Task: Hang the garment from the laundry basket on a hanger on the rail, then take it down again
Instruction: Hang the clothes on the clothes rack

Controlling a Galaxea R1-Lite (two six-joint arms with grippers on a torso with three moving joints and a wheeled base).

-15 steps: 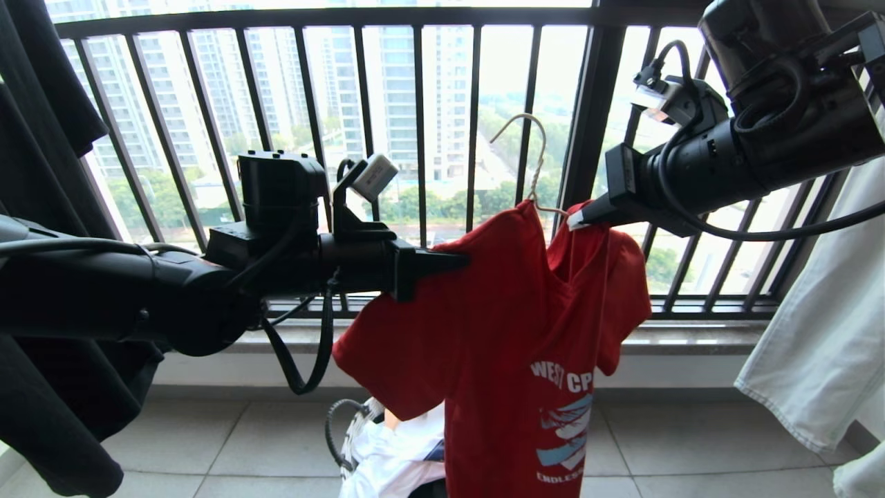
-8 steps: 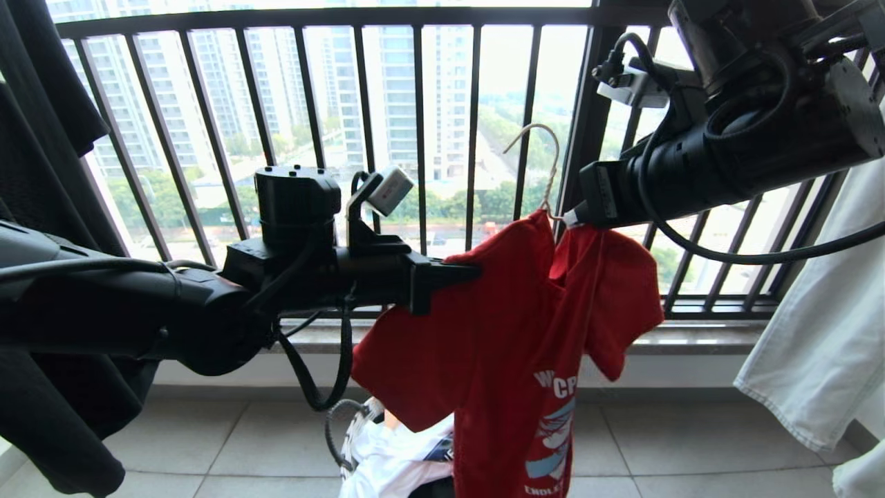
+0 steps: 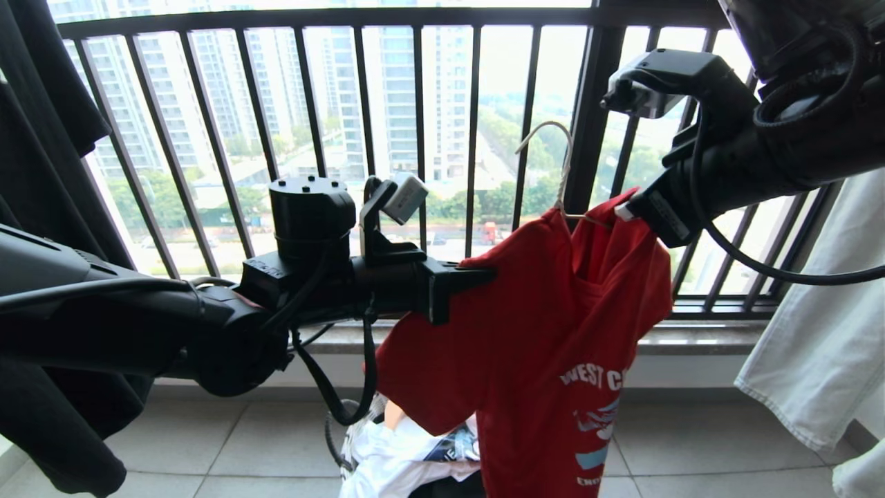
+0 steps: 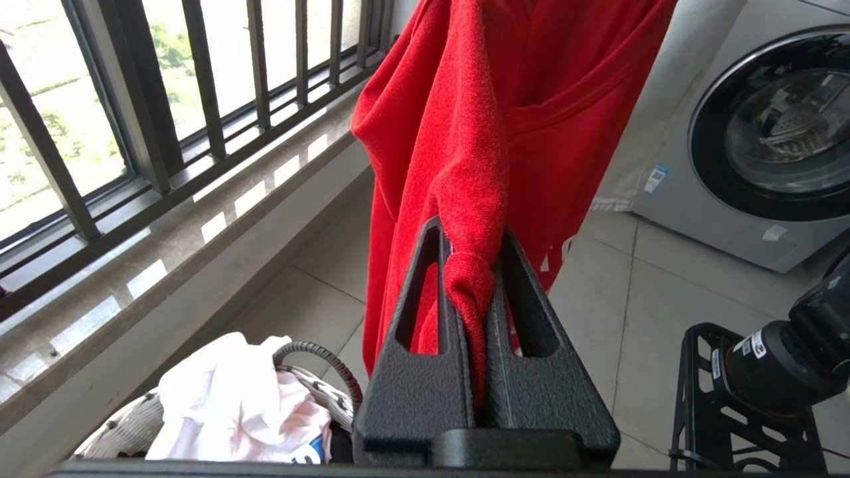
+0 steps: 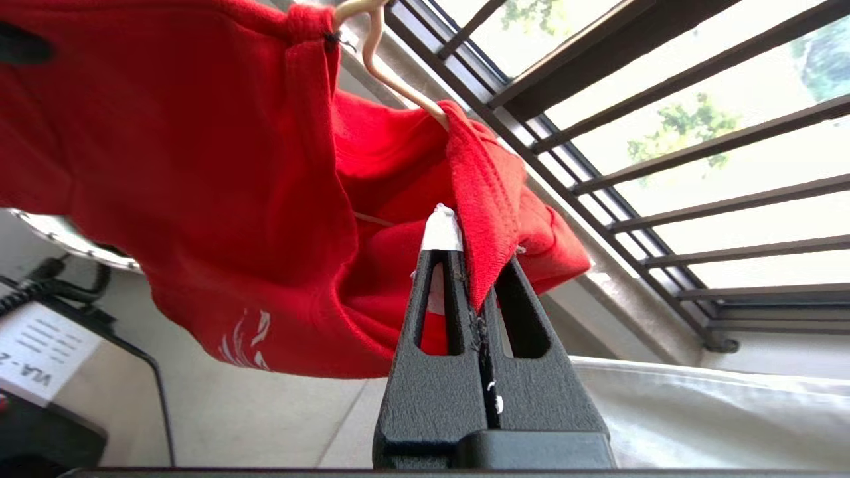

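The red garment (image 3: 546, 332) hangs in the air on the off-white wire hanger (image 3: 561, 162), whose hook is free, in front of the window bars. My left gripper (image 3: 487, 275) is shut on a bunched fold at the garment's left shoulder (image 4: 465, 133); its fingertips (image 4: 435, 249) pinch the cloth. At the other shoulder, my right gripper (image 3: 626, 211) is shut on the garment's edge (image 5: 481, 199), beside the hanger's wire (image 5: 398, 86). Below on the floor stands the laundry basket (image 3: 350, 437), its woven rim (image 4: 319, 392) holding a white T-shirt (image 3: 408, 456). The rail is out of view.
A black railing (image 3: 418, 138) and a stone sill (image 3: 691, 339) close the front. A black garment (image 3: 48, 207) hangs at the left and white cloth (image 3: 816, 332) at the right. A washing machine (image 4: 764, 133) and a black frame (image 4: 697, 398) stand behind the garment.
Both grippers have carried the garment and hanger to the right. The right wrist has rolled and its gripper now points down from the upper right. The left gripper has sunk slightly.
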